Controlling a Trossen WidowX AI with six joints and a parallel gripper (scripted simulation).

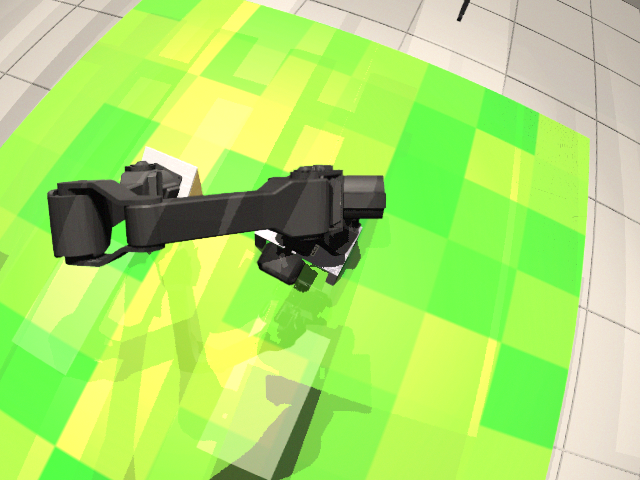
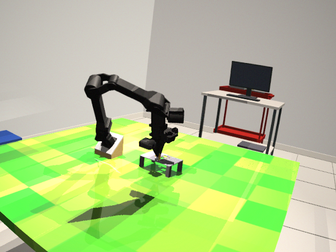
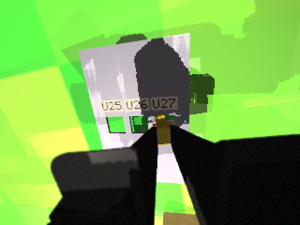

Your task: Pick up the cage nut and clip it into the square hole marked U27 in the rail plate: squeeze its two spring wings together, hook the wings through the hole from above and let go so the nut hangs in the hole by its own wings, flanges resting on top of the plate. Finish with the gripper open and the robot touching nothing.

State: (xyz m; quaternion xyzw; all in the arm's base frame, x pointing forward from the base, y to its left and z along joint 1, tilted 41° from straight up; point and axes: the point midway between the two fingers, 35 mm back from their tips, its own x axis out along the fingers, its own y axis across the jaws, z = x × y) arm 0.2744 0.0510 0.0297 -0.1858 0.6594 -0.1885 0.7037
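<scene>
Small nut pinched over the holed plate

In the wrist view, the black fingers are clamped on the brassy nut, at the square hole below the label U27; whether its wings are through, I cannot tell. Beside that hole are the ones marked U26 and U25. The white plate stands on short dark legs on the green and yellow tabletop. Farther off, a monitor stands on a desk.

the brassy cage nut seems at u27's hole.
</scene>
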